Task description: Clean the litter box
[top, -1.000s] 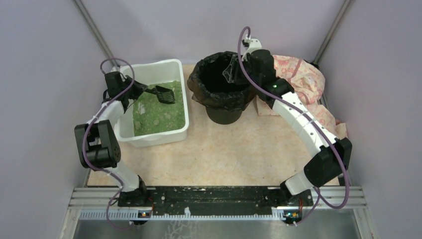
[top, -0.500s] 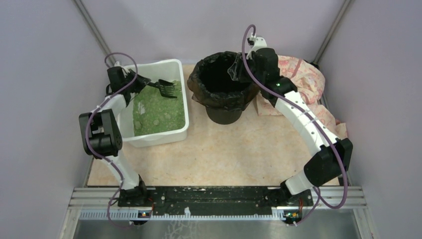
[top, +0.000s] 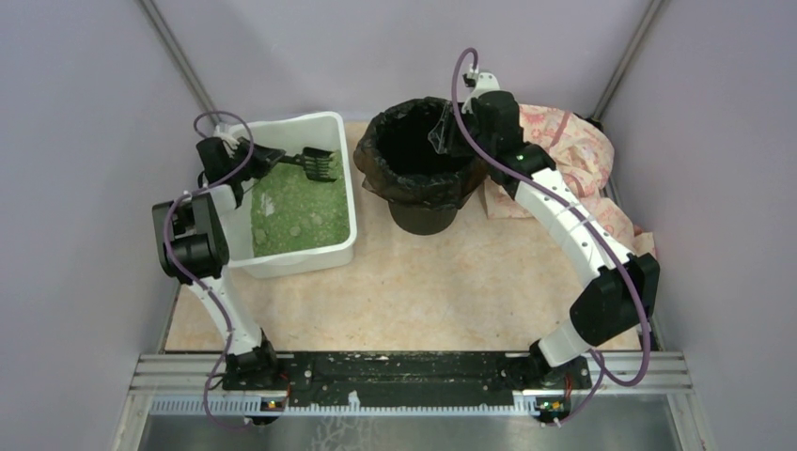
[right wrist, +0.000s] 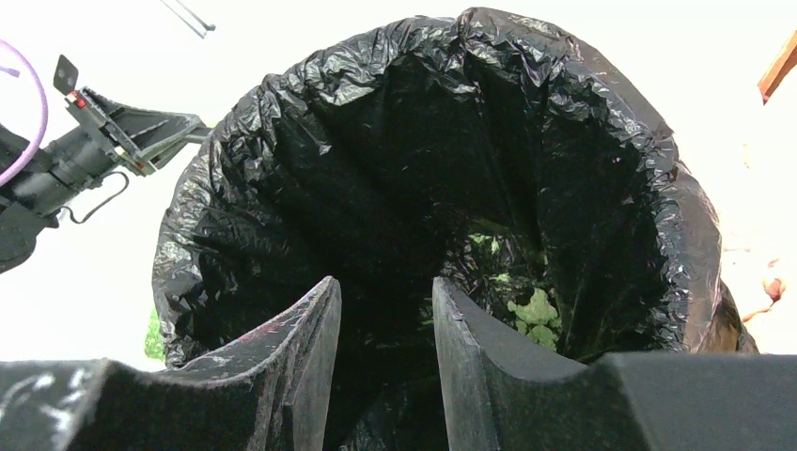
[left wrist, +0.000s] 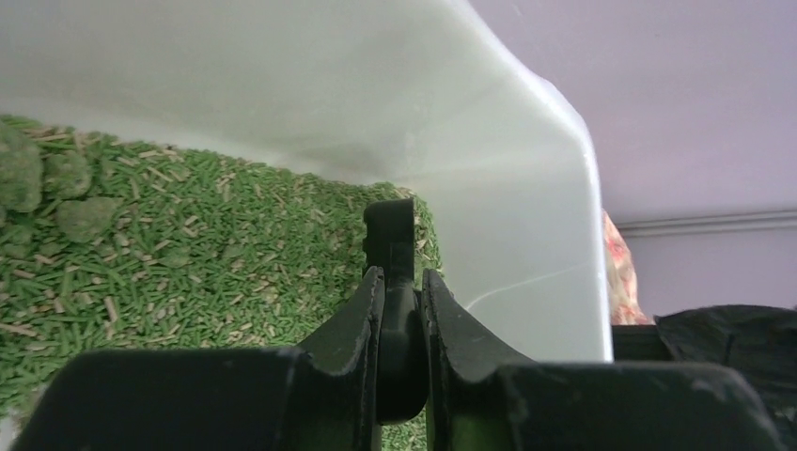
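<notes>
The white litter box (top: 303,262) with green litter (top: 293,214) stands at the back left. My left gripper (top: 271,160) is shut on the handle of a black scoop (top: 321,165), whose slotted head hangs near the box's back right corner. In the left wrist view the handle (left wrist: 390,235) is pinched between the jaws of this gripper (left wrist: 402,282), over litter (left wrist: 150,254) with clumps (left wrist: 66,188) at the left. My right gripper (top: 440,132) hovers over the black-bagged bin (top: 376,155). Its jaws (right wrist: 385,291) stand apart, nothing visibly pinched.
Green clumps (right wrist: 534,315) lie at the bottom of the bin bag (right wrist: 282,141). A pink patterned cloth (top: 569,141) is bunched to the right of the bin, at the back right. Grey walls close in both sides, and the metal rail (top: 414,371) runs along the near edge.
The left arm has folded in closer to the box and carried the scoop head a little toward the box's back right corner. The right gripper has barely shifted over the bin.
</notes>
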You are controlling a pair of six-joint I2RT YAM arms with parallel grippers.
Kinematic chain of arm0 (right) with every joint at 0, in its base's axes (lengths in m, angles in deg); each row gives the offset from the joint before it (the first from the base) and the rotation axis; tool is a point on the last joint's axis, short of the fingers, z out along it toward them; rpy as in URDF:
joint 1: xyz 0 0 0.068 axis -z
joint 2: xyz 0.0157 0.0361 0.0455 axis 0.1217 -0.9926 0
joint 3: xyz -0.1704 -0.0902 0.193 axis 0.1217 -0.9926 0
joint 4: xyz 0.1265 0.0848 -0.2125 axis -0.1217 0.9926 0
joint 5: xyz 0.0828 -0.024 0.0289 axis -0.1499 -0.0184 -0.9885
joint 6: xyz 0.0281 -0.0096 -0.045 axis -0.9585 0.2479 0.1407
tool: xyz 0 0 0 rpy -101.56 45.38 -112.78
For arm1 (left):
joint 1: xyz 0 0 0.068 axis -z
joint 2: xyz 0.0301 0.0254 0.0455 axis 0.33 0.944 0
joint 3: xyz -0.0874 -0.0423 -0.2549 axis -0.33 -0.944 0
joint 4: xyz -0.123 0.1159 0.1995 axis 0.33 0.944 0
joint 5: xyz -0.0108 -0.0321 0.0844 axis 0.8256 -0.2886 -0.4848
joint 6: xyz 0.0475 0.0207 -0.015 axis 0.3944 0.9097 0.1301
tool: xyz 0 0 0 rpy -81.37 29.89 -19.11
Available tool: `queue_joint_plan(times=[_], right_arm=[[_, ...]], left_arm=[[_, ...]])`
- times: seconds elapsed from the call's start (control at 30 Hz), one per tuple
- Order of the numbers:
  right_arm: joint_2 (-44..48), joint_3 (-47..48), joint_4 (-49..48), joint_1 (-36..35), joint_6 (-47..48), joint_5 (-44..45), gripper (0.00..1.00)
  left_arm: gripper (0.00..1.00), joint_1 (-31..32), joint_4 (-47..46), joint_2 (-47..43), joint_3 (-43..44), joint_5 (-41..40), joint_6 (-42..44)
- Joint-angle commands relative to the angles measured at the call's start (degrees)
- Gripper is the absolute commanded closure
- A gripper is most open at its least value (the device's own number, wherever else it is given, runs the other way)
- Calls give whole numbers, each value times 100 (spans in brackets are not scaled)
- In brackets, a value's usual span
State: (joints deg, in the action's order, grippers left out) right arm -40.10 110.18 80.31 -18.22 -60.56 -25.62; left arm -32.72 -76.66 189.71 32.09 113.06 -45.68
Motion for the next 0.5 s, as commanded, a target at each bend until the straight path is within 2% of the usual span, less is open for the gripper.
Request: queue_joint_plan(times=[0.0,0.17,0.47], right_arm=[[105,228,-138,60,-111,16,58],[135,141,-197,60,-236,-40,58],[182,131,-270,60,-323,-48,58]], left_arm=[[100,-108,-958,243,-434,951,-742],[100,-373,-1813,243,-822,1349,-1357],[100,-667,-1305,-214,-875,1543,-1118]])
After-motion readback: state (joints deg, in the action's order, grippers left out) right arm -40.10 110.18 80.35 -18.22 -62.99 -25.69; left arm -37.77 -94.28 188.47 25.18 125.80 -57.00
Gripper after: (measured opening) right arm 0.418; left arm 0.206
